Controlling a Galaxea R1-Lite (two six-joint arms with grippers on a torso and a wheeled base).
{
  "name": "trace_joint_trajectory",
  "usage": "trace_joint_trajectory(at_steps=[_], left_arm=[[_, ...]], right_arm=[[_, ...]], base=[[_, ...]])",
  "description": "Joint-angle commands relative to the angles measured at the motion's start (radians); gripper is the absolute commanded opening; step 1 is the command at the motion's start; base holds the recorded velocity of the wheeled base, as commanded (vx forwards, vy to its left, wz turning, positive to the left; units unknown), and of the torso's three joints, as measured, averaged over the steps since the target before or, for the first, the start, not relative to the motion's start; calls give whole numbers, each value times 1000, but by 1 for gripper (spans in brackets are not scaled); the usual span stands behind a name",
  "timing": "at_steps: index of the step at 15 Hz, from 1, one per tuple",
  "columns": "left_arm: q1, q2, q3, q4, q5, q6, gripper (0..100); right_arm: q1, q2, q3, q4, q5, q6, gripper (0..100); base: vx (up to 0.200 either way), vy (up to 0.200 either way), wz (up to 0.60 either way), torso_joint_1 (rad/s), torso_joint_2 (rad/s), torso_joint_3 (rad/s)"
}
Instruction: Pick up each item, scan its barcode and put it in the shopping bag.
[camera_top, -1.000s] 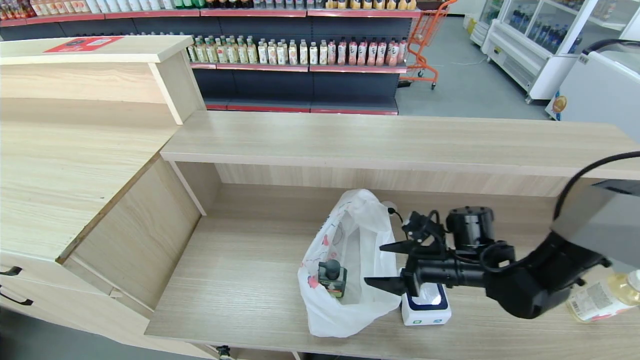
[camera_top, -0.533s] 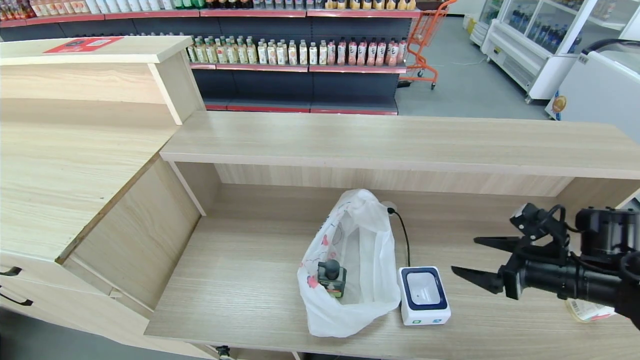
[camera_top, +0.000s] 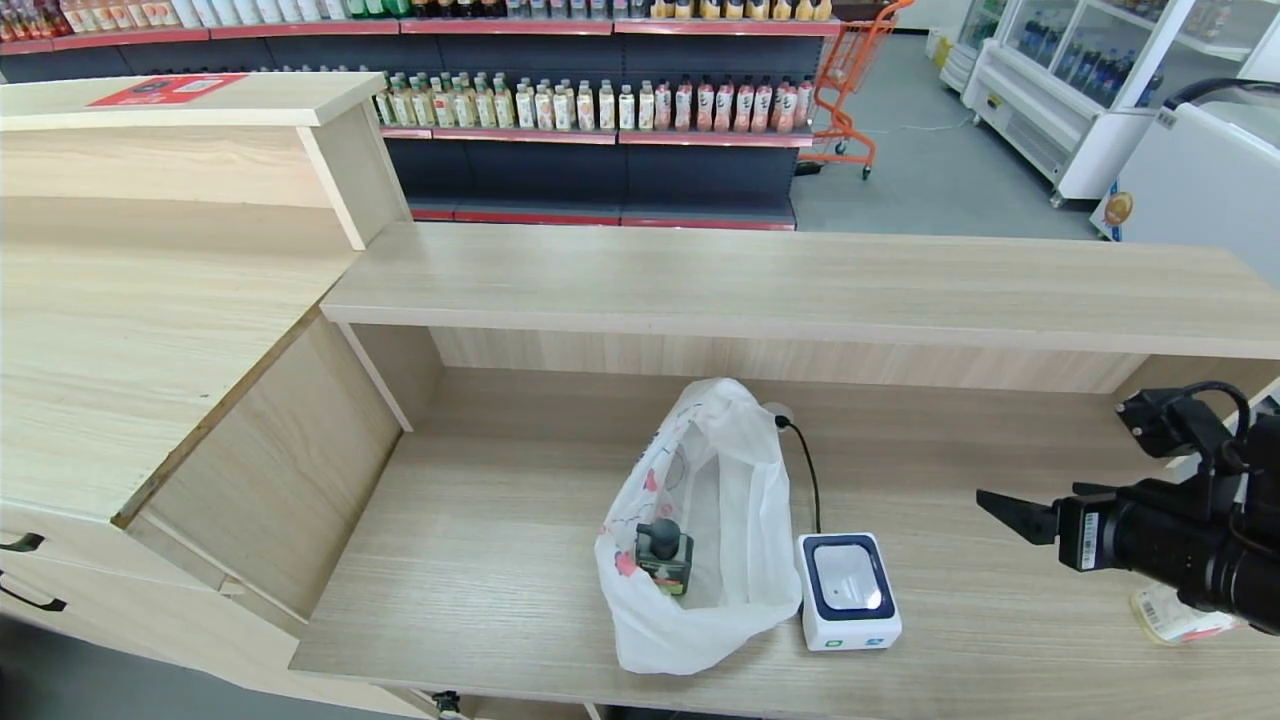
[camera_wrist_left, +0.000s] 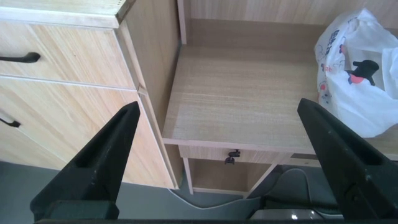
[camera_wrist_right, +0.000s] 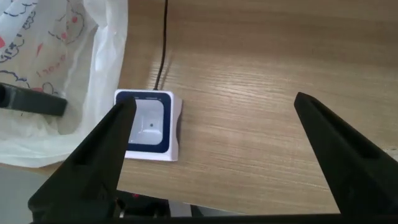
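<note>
A white shopping bag (camera_top: 700, 500) stands open on the lower counter, with a dark pump bottle (camera_top: 663, 555) inside it. Just right of the bag sits the white and blue scanner (camera_top: 848, 590). My right gripper (camera_top: 1030, 505) hovers open and empty well right of the scanner. Beneath that arm lies a bottle of yellowish liquid (camera_top: 1175, 615), mostly hidden. In the right wrist view the gripper (camera_wrist_right: 213, 102) is spread wide well right of the scanner (camera_wrist_right: 148, 124), with the bag (camera_wrist_right: 62, 56) beside it. My left gripper (camera_wrist_left: 217, 107) is open and empty, raised before the counter's front edge, with the bag (camera_wrist_left: 354, 93) beyond.
A black cable (camera_top: 805, 470) runs from the scanner to the back wall. An upper ledge (camera_top: 800, 280) overhangs the rear of the counter. A taller counter block (camera_top: 150, 330) rises on the left, with drawers (camera_wrist_left: 62, 93) below it. Shelves and an orange cart stand behind.
My right arm has drawn back to the right, from over the bag and scanner to the counter's right end, staying open and empty. The scanner is now uncovered.
</note>
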Motion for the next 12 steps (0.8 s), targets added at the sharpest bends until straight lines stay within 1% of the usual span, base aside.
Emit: trace_joint_trajectory(at_steps=[1, 5, 12], left_arm=[[0, 0, 0, 0, 0, 0, 100], [0, 0, 0, 0, -1, 0, 100], [0, 0, 0, 0, 0, 0, 100]], right_arm=[[9, -45, 8, -2, -7, 2, 100], [24, -33, 23, -4, -13, 7, 100], [21, -39, 42, -4, -10, 10, 100]], base=[[0, 0, 0, 0, 0, 0], [0, 0, 0, 0, 0, 0], [0, 0, 0, 0, 0, 0]])
